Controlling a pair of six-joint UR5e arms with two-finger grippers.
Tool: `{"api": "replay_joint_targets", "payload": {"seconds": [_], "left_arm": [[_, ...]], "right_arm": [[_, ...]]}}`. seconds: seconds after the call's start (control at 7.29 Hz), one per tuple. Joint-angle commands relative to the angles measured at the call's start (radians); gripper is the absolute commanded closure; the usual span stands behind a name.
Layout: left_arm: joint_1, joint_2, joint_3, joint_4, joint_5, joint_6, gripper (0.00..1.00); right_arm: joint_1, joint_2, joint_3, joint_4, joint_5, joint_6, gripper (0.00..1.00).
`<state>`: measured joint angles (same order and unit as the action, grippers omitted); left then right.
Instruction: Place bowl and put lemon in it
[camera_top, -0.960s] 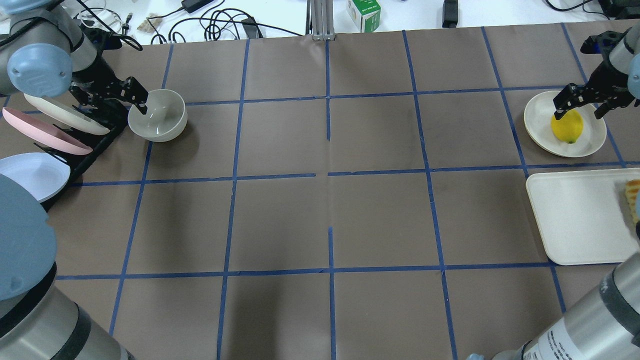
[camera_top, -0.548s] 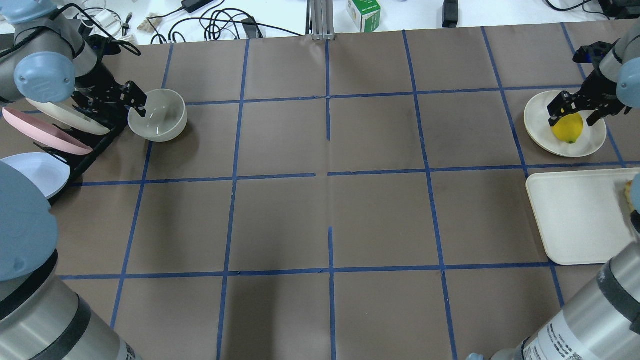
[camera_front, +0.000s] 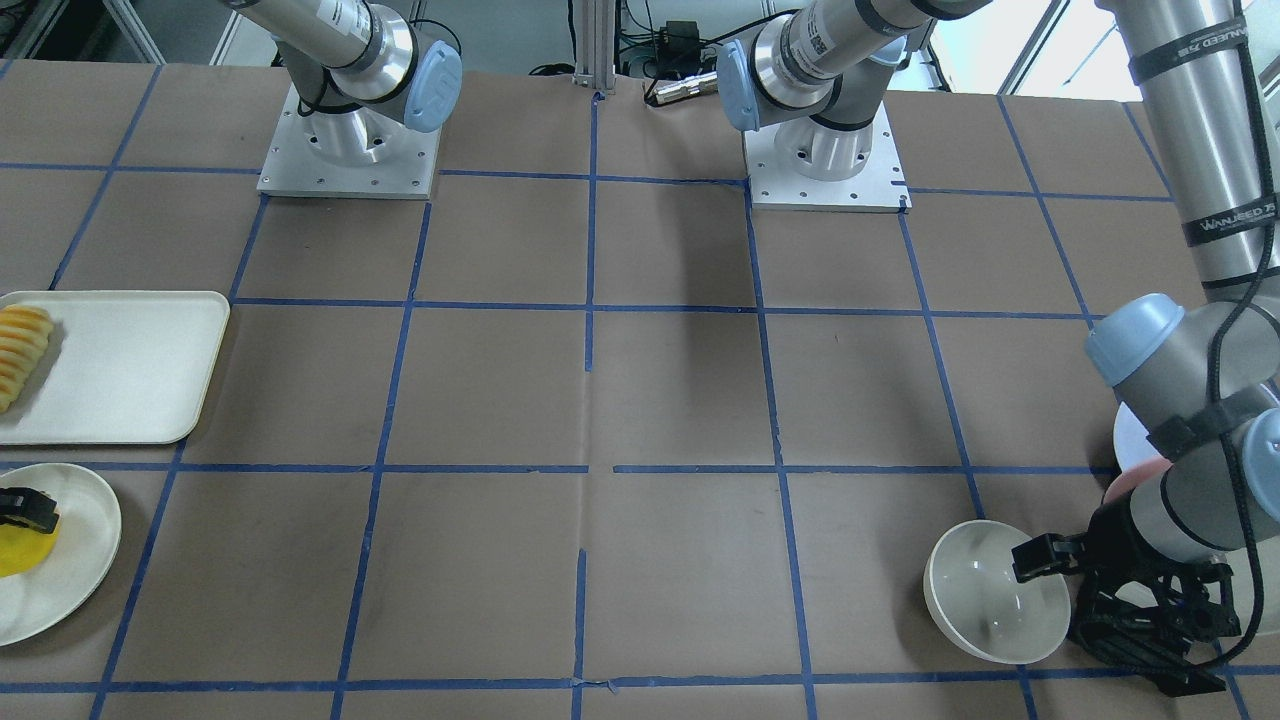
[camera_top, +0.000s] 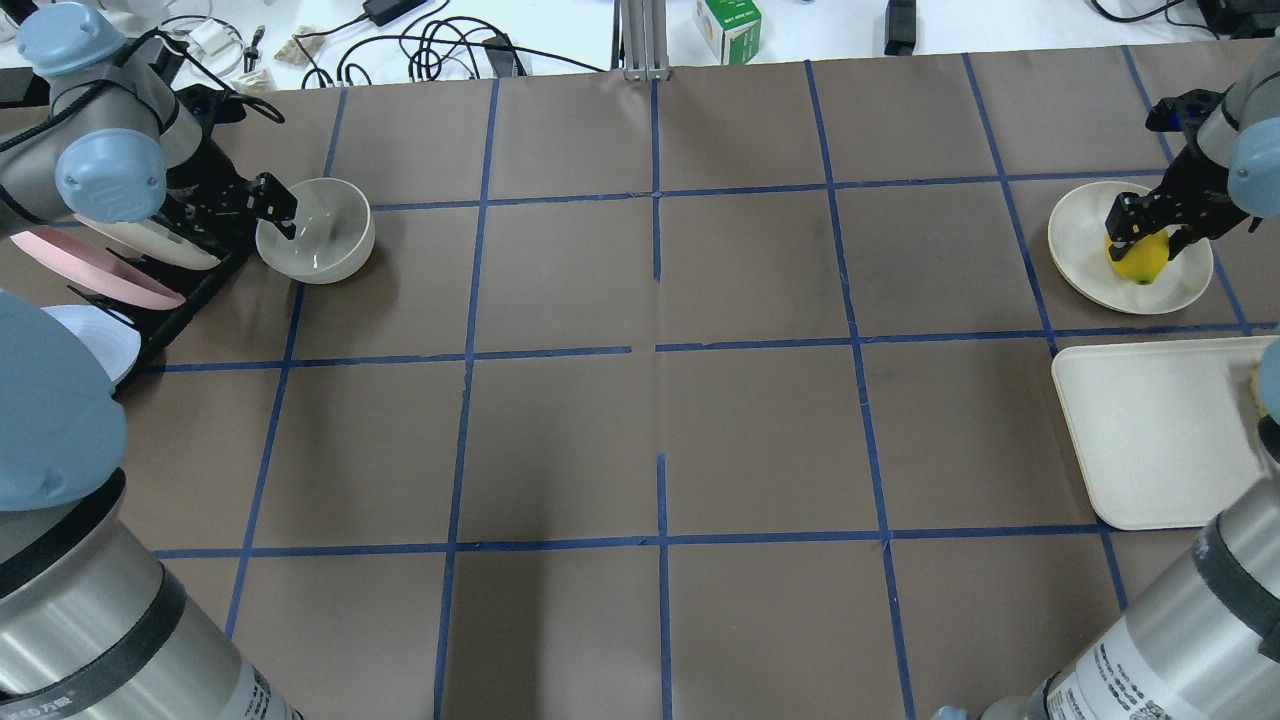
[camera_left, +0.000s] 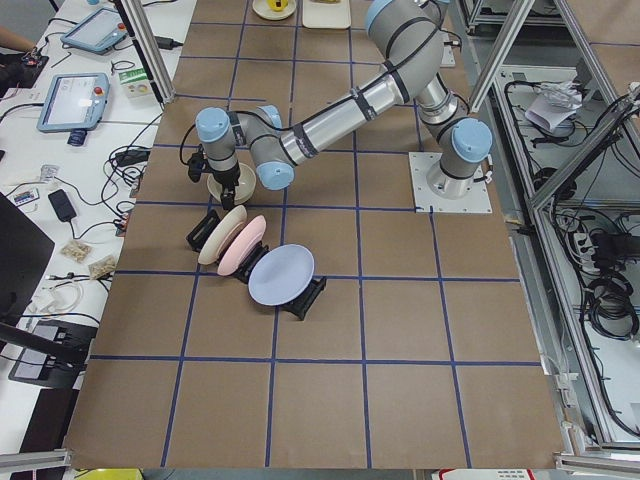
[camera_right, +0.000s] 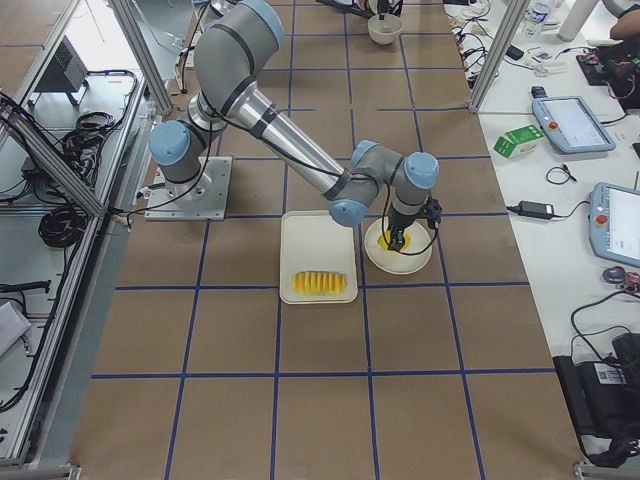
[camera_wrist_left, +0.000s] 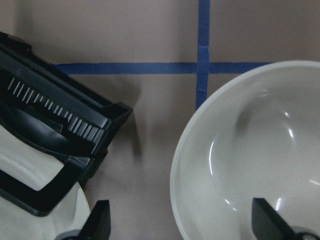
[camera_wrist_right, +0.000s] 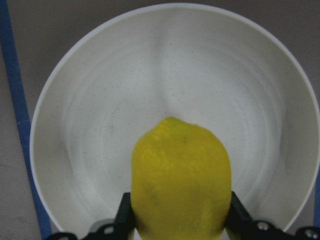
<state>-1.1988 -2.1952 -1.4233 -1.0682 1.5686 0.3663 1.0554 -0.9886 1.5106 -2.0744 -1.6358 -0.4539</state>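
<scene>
The cream-white bowl (camera_top: 320, 240) stands upright at the far left of the table, next to the plate rack; it also shows in the front view (camera_front: 990, 600). My left gripper (camera_top: 272, 212) is open above its near rim, with one finger over the bowl (camera_wrist_left: 250, 150) and one outside. The yellow lemon (camera_top: 1142, 262) lies on a flat cream plate (camera_top: 1075, 240) at the far right. My right gripper (camera_top: 1150, 228) is down over it, and both fingers press the sides of the lemon (camera_wrist_right: 180, 180).
A black rack (camera_top: 200, 285) with cream, pink and blue plates stands just left of the bowl. A cream tray (camera_top: 1150, 430) with sliced ridged food (camera_front: 20, 345) lies near the lemon's plate. Cables and a green box (camera_top: 728, 25) lie beyond the far edge.
My right gripper has come down over the lemon and its fingers have closed in on its sides. My left arm has shifted a little, and its gripper has come down towards the bowl's rim.
</scene>
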Motion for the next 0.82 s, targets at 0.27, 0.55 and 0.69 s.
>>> {"api": "replay_joint_targets", "payload": {"seconds": [0.27, 0.55, 0.69], "left_arm": [[-0.007, -0.043, 0.001, 0.005, 0.005, 0.006, 0.32], [-0.007, -0.046, 0.003, 0.010, -0.001, -0.004, 0.90], [-0.008, -0.044, 0.004, 0.011, -0.001, -0.010, 1.00]], "right_arm": [[0.006, -0.089, -0.072, 0.187, -0.059, 0.007, 1.00], [0.021, -0.174, -0.086, 0.340, 0.024, 0.090, 1.00], [0.056, -0.217, -0.087, 0.390, 0.034, 0.131, 1.00]]}}
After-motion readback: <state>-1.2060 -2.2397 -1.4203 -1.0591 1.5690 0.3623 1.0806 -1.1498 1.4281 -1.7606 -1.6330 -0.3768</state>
